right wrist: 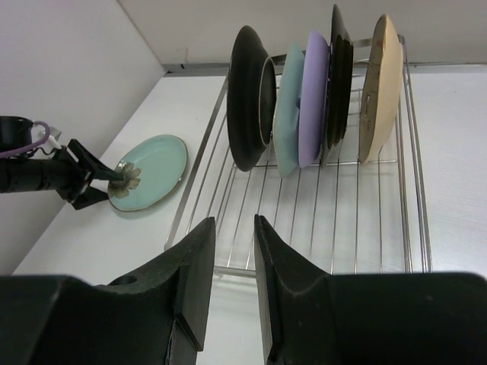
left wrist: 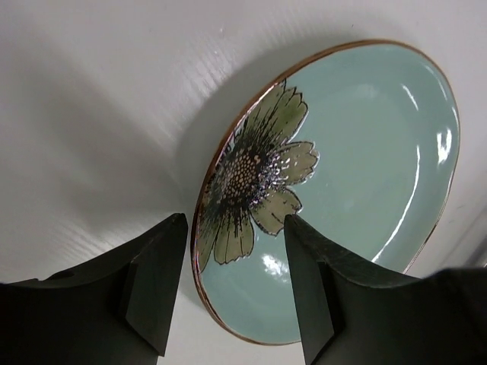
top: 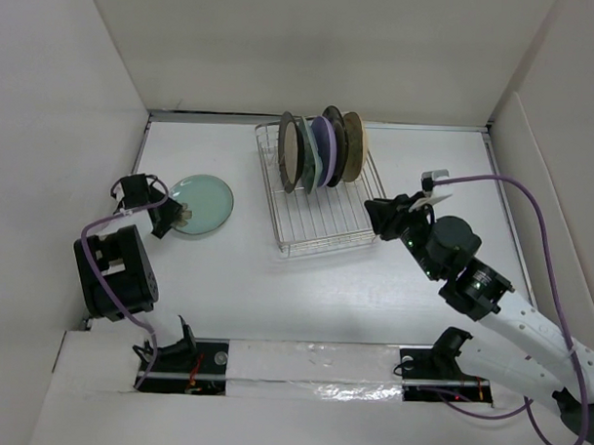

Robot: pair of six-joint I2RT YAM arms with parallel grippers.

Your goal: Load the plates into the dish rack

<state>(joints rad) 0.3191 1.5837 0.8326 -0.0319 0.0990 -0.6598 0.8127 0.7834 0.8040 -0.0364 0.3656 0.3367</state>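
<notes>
Now five plates (top: 319, 150) are standing in the dish rack (top: 321, 235), upper centre.
Left gripper (top: 170, 218) is gaping empty at the pale green plate (top: 208, 200), centre left; right gripper (top: 377, 211) is hovering barely parted, empty.

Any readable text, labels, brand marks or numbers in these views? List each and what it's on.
No readable text in any view.
pale green plate: a painted flower only, no lettering.
racked plates: no words or marks show on the faces or backs in view.
dish rack: bare wire, no tag or label.
</notes>
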